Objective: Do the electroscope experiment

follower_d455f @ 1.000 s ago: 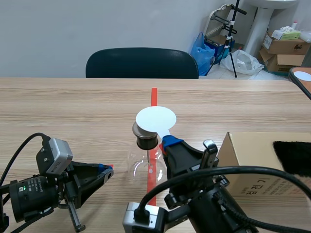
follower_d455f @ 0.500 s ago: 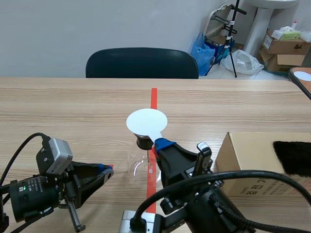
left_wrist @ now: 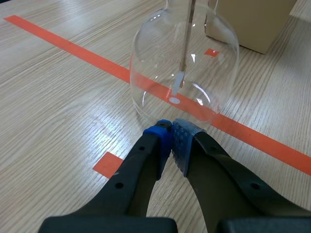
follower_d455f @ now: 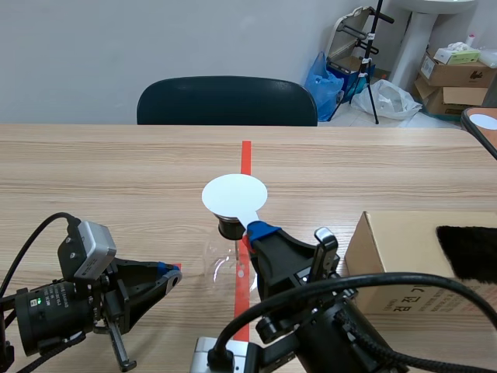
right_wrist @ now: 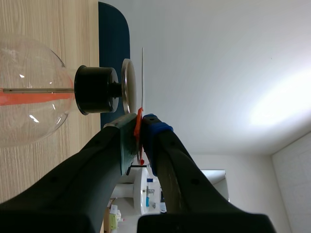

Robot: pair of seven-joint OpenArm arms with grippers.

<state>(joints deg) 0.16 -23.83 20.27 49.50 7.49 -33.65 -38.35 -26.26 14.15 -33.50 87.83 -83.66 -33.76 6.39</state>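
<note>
Table point(follower_d455f: 116, 171): light wood-grain top, runs full width of scene view. Orange-red tape line point(follower_d455f: 246, 155) down middle; small tape square point(follower_d455f: 174, 266) left of line on near part.

Flask point(follower_d455f: 227, 268): clear glass, round, upright, black stopper on neck. Stands directly on table, base over tape line. Thin rod visible inside bulb.

Box point(follower_d455f: 404, 260): brown cardboard, flat on table at right side, near flask but not touching. Printed text on near face, not legible.

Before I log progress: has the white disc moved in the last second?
Yes. The disc slid left across the tape line, now over the black cap.
</note>
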